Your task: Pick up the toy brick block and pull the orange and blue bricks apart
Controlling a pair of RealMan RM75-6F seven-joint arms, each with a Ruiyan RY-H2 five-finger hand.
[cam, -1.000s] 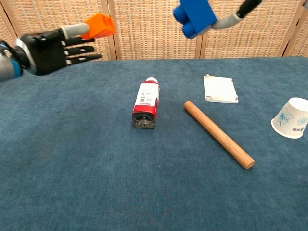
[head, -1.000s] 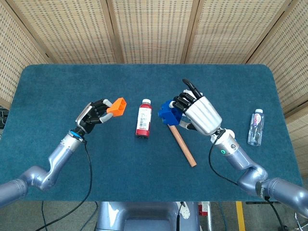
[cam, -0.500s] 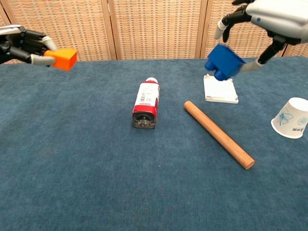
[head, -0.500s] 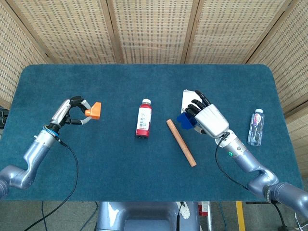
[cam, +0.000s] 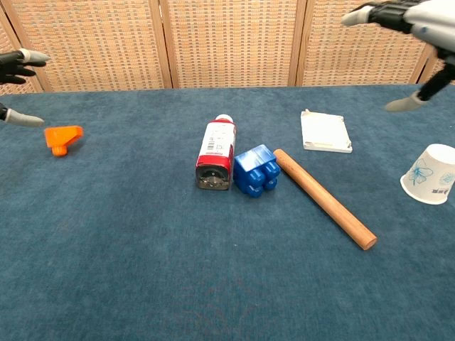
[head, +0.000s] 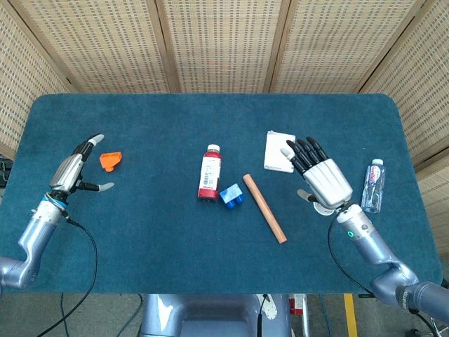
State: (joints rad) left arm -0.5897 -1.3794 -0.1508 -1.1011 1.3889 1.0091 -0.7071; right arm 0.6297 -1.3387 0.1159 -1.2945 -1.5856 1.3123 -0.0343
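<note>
L hand (head: 70, 170) fingers (head: 90, 141) were spread, holding nothing, at far left of the head view; only fingertips showed at the chest view's upper-left edge. R hand (head: 324, 179) fingers (head: 306, 149) were likewise splayed and empty, right of centre in the head view.

Orange brick (head: 109, 161) lay on the worktop (head: 140, 239) just beside the L fingertips, not touching, as far as could be told. Blue brick (head: 231, 194) lay mid-frame, wedged between the red drink bottle (head: 209, 173) and the wooden dowel (head: 264, 208), close to both; contact w/ either couldn't be confirmed. The two bricks sat well apart, so separation looked done.

Handling, by judgement: both are hard moulded plastic, light, stiff, not fragile, prob. a bit slick on smooth faces. Best hold would be across opposite flat sides, clear of the studs; the blue one's tight spot by bottle and dowel would make approach from above easier.

Elsewhere: white pad (head: 278, 151) near the R fingertips, paper cup (cam: 429, 174) at right edge of the chest view, small water bottle (head: 373, 185) at far right of the head view.
</note>
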